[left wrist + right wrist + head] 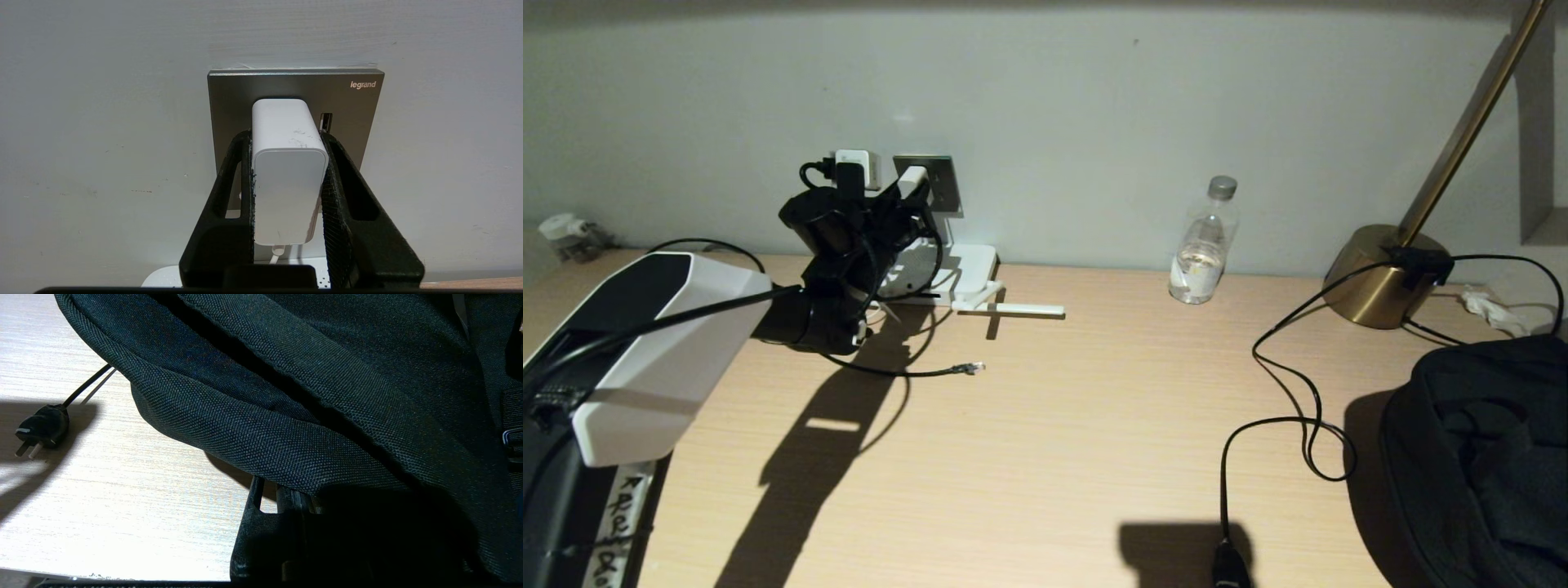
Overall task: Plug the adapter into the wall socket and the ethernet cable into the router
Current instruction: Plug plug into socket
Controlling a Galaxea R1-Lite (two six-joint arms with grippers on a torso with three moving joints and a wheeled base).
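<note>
1. The left gripper [288, 179] is raised at the wall, right in front of the socket [351, 110].
2. Its fingers [339, 196] stand part-way closed and clamp the adapter [288, 183] by its two long sides.
3. The adapter's far end sits against the face of the socket; whether its pins are fully in cannot be told.
4. A thin white cord [277, 251] leaves the adapter's near end and drops out of sight behind the gripper.
5. The router [968, 273] lies on the tabletop [1054, 457] below the socket, against the wall, with one antenna [1025, 309] lying flat toward the bottle.
6. The ethernet cable [907, 373] lies loose on the tabletop in front of the router, well below the socket; its clear connector [970, 368] rests apart from the router.
7. A second white charger [859, 167] sits on the wall just beside the socket, on the side away from the bottle.
8. The bottle [1205, 245] stands upright by the wall, well apart from the socket, between it and the brass lamp [1380, 273].
9. The lamp's black cord [1290, 392] snakes over the tabletop to a plug [41, 430] lying unplugged.
10. The right gripper [269, 498] is parked low, far from the socket, under the edge of a black bag [327, 396]; its fingers are closed with nothing between them.
</note>
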